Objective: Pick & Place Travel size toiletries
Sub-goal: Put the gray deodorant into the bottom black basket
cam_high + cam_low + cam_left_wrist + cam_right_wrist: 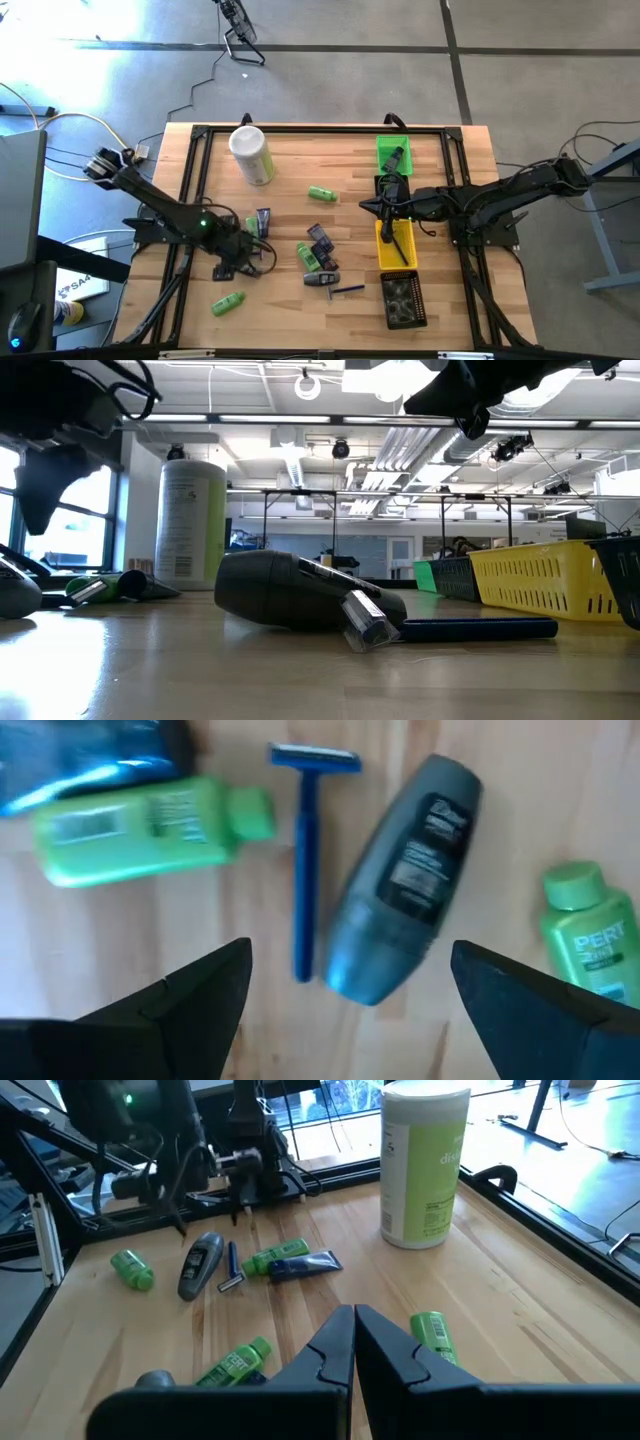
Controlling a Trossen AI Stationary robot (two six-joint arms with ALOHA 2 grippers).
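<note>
Dark grey and rounded, a plastic roll-on bottle (402, 885) lies flat on the wooden table (480, 810) just ahead of the left gripper (350, 995), between its two fingers, which stand wide apart and hold nothing. Its long axis runs away from the gripper, slightly tilted. Just beside it lies a thin blue razor (305, 860), head pointing away. Farther off, a bright green mini bottle (150, 830) lies crosswise; another (585, 935) is partly cut off. The right gripper (355, 1345) hangs with fingers together over the table.
</note>
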